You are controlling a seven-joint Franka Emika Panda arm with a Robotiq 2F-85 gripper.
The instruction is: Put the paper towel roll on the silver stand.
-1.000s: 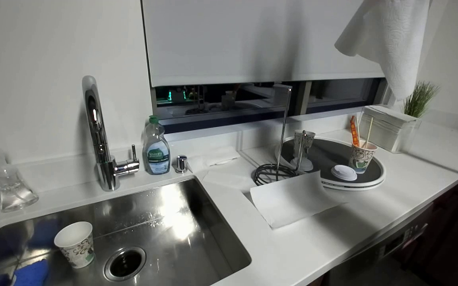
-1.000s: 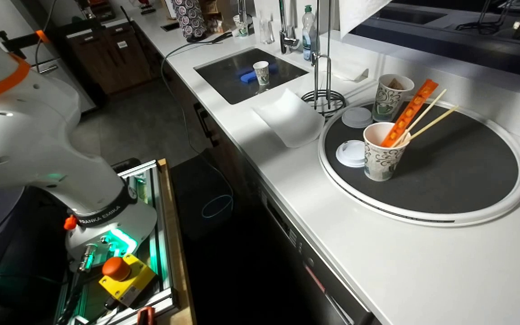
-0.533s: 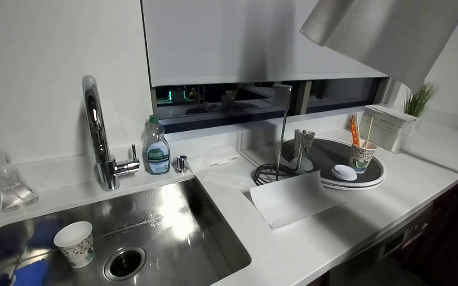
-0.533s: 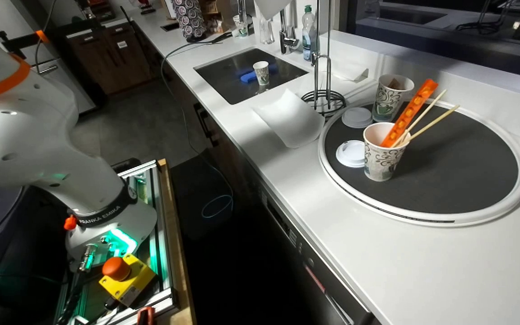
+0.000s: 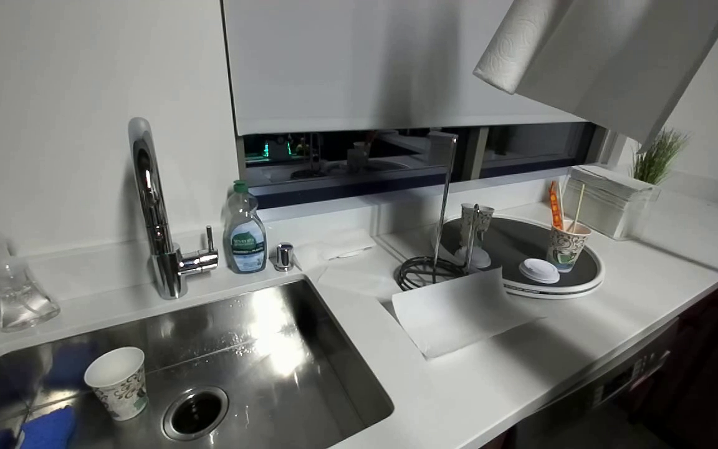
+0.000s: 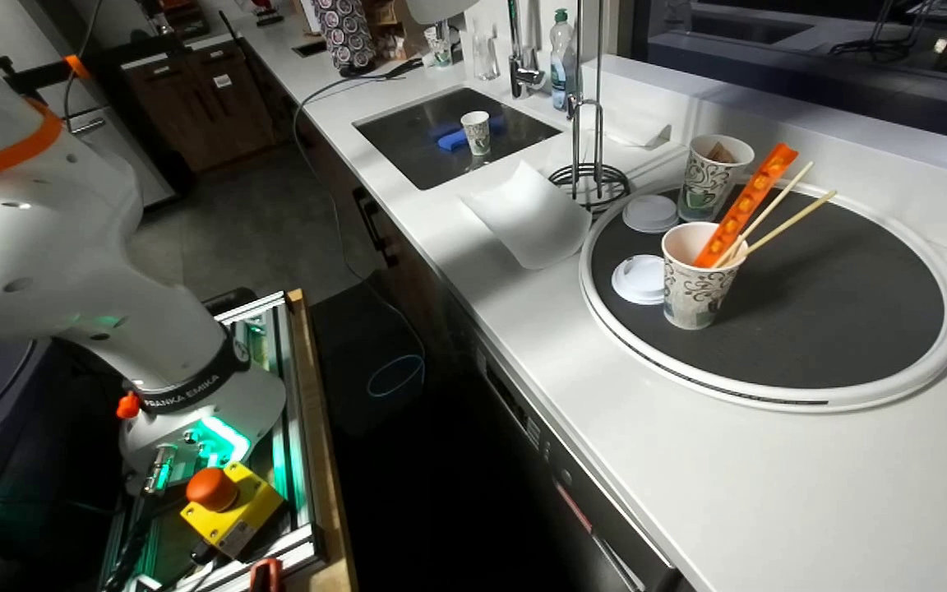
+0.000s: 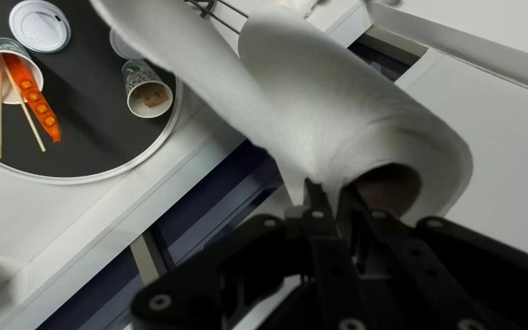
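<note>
Paper towel roll (image 5: 520,43) has shifted toward frame left since 1.0 s ago in an exterior view; its loose sheet (image 5: 624,72) now hangs spread wider. Roll is up in the air, tilted, apart from the silver stand (image 5: 444,206). Wrist view: end effector (image 7: 331,195) clamped on the roll's end, paper pinched at the edge of the core hole. Stand upright on the desk (image 5: 452,393); round grey tray (image 6: 835,321) just beside it, carrying two paper cups (image 6: 697,288) and two white lids (image 6: 638,279). Curled paper (image 5: 459,315) on the desk near the stand's base. Another cup (image 5: 121,393) stands in the sink (image 5: 259,365); soap bottle (image 5: 247,240) near the faucet (image 5: 155,206).
</note>
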